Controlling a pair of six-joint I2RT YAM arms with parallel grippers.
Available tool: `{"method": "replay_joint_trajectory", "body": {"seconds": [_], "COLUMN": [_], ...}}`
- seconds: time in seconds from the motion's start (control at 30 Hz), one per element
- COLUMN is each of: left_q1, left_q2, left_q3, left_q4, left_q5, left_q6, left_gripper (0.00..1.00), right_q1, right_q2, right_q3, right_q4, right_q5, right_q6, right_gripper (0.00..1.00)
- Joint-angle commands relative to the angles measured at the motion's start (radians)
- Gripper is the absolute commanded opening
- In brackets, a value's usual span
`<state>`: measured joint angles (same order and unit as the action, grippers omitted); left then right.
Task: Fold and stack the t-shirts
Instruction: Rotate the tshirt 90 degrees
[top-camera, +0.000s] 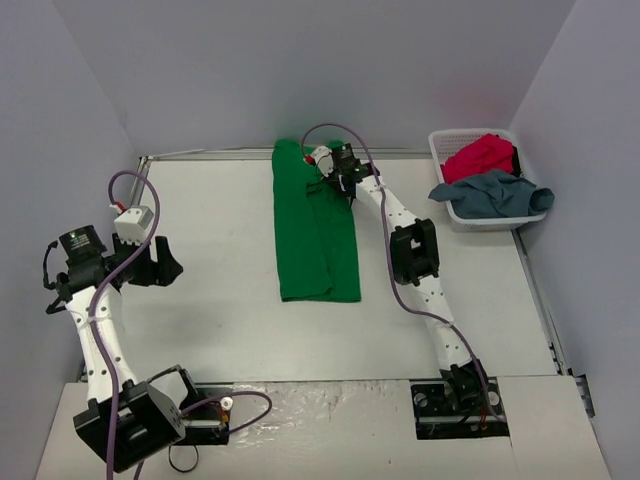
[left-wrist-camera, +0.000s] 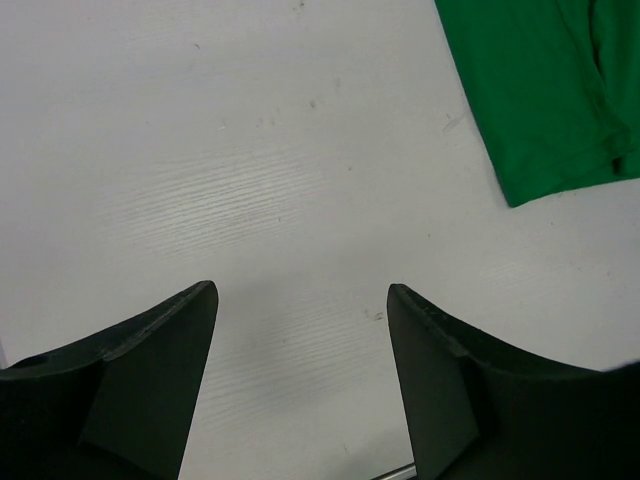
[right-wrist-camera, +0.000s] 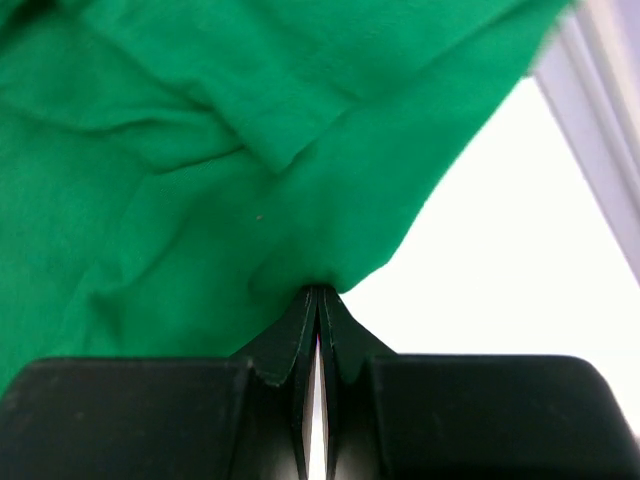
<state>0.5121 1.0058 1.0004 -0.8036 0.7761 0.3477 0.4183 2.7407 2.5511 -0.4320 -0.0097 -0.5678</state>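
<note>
A bright green t-shirt (top-camera: 316, 228) lies on the table as a long narrow strip running from the far edge toward me. My right gripper (top-camera: 322, 166) is at its far right corner, shut on the green cloth (right-wrist-camera: 200, 180), which bunches at the closed fingertips (right-wrist-camera: 318, 292). My left gripper (top-camera: 163, 262) hovers open over bare table at the left, well away from the shirt; only the shirt's near corner (left-wrist-camera: 550, 90) shows at the top right of the left wrist view. A crimson red t-shirt (top-camera: 480, 155) and a grey-blue t-shirt (top-camera: 490, 194) lie crumpled in the basket.
A white lattice basket (top-camera: 462, 216) stands at the far right, the grey-blue shirt hanging over its rim. A metal rail (top-camera: 210, 153) runs along the table's far edge. Grey walls close in on the left, back and right.
</note>
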Motion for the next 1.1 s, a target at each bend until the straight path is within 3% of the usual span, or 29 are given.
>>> {"method": "replay_joint_trajectory", "body": {"seconds": [0.0,0.27,0.57,0.7,0.8,0.83,0.9,0.93,1.0,1.07], "left_q1": [-0.001,-0.033,-0.089,-0.251,-0.351,-0.401,-0.472,-0.569,-0.656,-0.789], "left_q2": [0.030,0.039,-0.058,-0.062,-0.053,-0.043,0.003,0.022,0.057,0.073], "left_q3": [0.018,0.047,0.119,0.196,0.210,0.208,0.210,0.208,0.186,0.159], "left_q4": [0.006,-0.019,-0.081,-0.134,-0.117,-0.115,-0.115,-0.115,-0.092,-0.036], "left_q5": [0.003,0.002,0.034,-0.082,-0.127,-0.135,-0.167,-0.222,-0.315,-0.392], "left_q6": [0.017,0.034,0.068,0.102,0.111,0.114,0.122,0.125,0.128,0.122], "left_gripper": [0.67,0.69,0.84,0.87,0.93,0.93,0.90,0.88,0.87,0.86], "right_q1": [-0.016,-0.015,-0.015,-0.016,-0.021,-0.029,-0.041,-0.050,-0.056,-0.058], "right_q2": [0.051,-0.022,-0.410,-0.643,-0.796,-0.838,-0.950,-0.985,-1.067,-1.113], "right_q3": [0.020,-0.058,-0.381,-0.531,-0.691,-0.741,-0.890,-0.937,-1.043,-1.097], "right_q4": [0.096,0.142,0.157,0.157,0.154,0.154,0.138,0.115,0.001,-0.097], "right_q5": [0.097,0.119,0.044,0.031,0.021,0.020,-0.050,-0.112,-0.188,-0.292], "right_q6": [0.014,0.020,0.029,0.026,0.022,0.025,0.029,0.016,-0.006,-0.018], "right_gripper": [0.00,0.00,0.01,0.04,0.17,0.17,0.19,0.22,0.31,0.33]}}
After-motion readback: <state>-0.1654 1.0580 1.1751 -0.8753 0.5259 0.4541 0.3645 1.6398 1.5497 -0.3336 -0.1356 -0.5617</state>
